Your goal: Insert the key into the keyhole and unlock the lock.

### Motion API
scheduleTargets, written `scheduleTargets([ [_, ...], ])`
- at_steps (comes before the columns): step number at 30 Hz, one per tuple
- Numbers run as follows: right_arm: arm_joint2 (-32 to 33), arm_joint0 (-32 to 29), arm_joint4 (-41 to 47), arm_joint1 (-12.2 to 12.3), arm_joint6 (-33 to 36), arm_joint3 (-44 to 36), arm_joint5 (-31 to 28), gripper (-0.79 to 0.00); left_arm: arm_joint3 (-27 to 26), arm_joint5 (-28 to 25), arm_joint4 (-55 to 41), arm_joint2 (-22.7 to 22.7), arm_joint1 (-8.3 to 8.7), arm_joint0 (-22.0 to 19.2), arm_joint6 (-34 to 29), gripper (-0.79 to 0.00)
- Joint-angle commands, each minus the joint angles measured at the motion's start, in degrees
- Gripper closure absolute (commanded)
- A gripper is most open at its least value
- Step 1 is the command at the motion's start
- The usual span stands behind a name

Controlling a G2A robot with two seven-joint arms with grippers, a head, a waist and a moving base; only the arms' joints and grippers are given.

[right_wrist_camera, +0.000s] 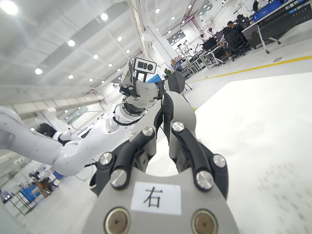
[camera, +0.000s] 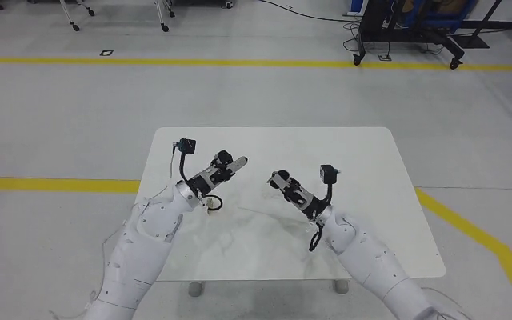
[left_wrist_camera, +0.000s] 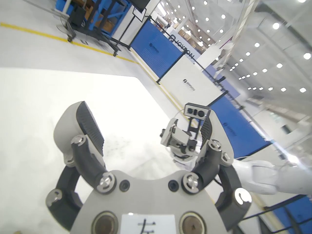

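Black ribbed pads [left_wrist_camera: 90, 125] stand far apart: the left gripper [left_wrist_camera: 146, 115] is spread wide. It hangs above the white table [camera: 360, 160], left of the table's middle. The right gripper [right_wrist_camera: 167, 103], fingers pressed together pad to pad, hangs near it on the other side of the middle; the two tips point toward each other without touching. A yellow floor line [camera: 240, 62] runs beyond the table's far edge.

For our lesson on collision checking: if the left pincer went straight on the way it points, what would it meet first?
The way looks free: the left pincer points out over the white table. The right pincer sits just aside; depth is unclear.
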Motion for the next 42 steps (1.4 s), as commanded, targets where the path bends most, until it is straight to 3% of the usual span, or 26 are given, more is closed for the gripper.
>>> scheduleTargets([
  [1, -1.45, 0.04, 8.19, -0.44, 2.24, -0.61, 0.03, 0.000, 1.26, 0.67, -5.56, 0.49, -0.07, -0.74, -3.59, -0.785],
  [3, -2.33, 0.29, 14.83, -0.63, 5.78, -0.69, 0.03, 0.000, 2.11, 0.35, -7.70, 1.18, -0.05, -1.81, -7.75, -0.782],
  [6, -3.05, 0.66, 22.98, -0.72, 12.21, -0.24, 0.03, 0.000, 2.99, -1.53, -7.19, 1.93, 0.02, -3.04, -10.40, -0.643],
  [9, -3.35, 1.16, 29.67, -0.86, 18.61, 0.47, 0.03, 0.000, 3.64, -3.56, -6.54, 2.68, 0.04, -3.80, -11.79, -0.585],
  [10, -3.31, 1.31, 31.43, -0.93, 20.48, 0.72, 0.03, 0.000, 3.82, -4.04, -6.49, 2.89, 0.04, -3.97, -11.95, -0.536],
  [11, -3.20, 1.45, 32.96, -1.00, 22.15, 1.04, 0.03, 0.000, 3.94, -4.53, -6.29, 3.10, 0.04, -4.17, -12.20, -0.403],
  [13, -2.88, 1.65, 35.71, -1.20, 24.96, 1.61, 0.03, 0.000, 4.25, -5.13, -5.52, 3.40, 0.08, -4.51, -12.49, -0.351],
  [23, -1.18, 2.70, 39.95, -2.71, 33.50, 5.00, 0.03, 0.000, 4.98, -5.32, -3.94, 4.90, 0.27, -5.35, -14.29, -0.388],
  [42, 2.38, 2.72, 35.30, -5.40, 36.26, 6.67, 0.03, 0.000, 5.04, -4.47, -3.04, 6.63, 0.59, -5.91, -14.83, -0.268],
])
